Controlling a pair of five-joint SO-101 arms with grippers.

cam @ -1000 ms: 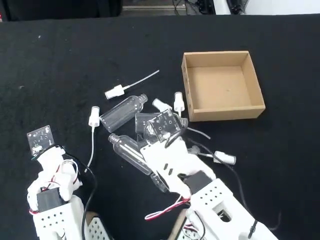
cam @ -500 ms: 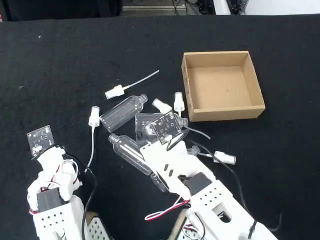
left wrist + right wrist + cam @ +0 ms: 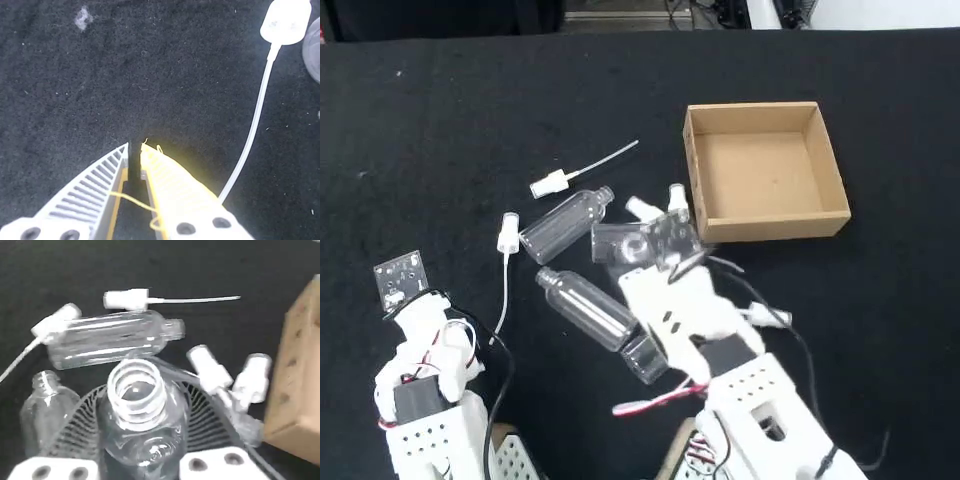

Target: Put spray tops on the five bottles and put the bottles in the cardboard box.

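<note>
The right hand (image 3: 146,386) is clenched round a clear, uncapped bottle (image 3: 140,440), gripping it by the body with the open neck pointing away from the wrist, just short of the box (image 3: 775,224) on the black tabletop (image 3: 440,120). By the look of it, the job has barely begun. The box holds nothing, no bottle in sight wears a spray top, and the tops (image 3: 550,184) lie scattered loose with their long tubes trailing. A second bottle (image 3: 568,225) and a third bottle (image 3: 588,308) lie on their sides just beside the arm. Every cap is left to fit and every bottle left to box. The left hand (image 3: 134,147) hangs close over bare cloth, pinched together on nothing, with one top (image 3: 285,22) and its tube nearby. Compared with a second ago, the right arm has swung a little toward the box. The third bottle, then half hidden beneath the arm, now shows almost whole. The left arm has not stirred.
</note>
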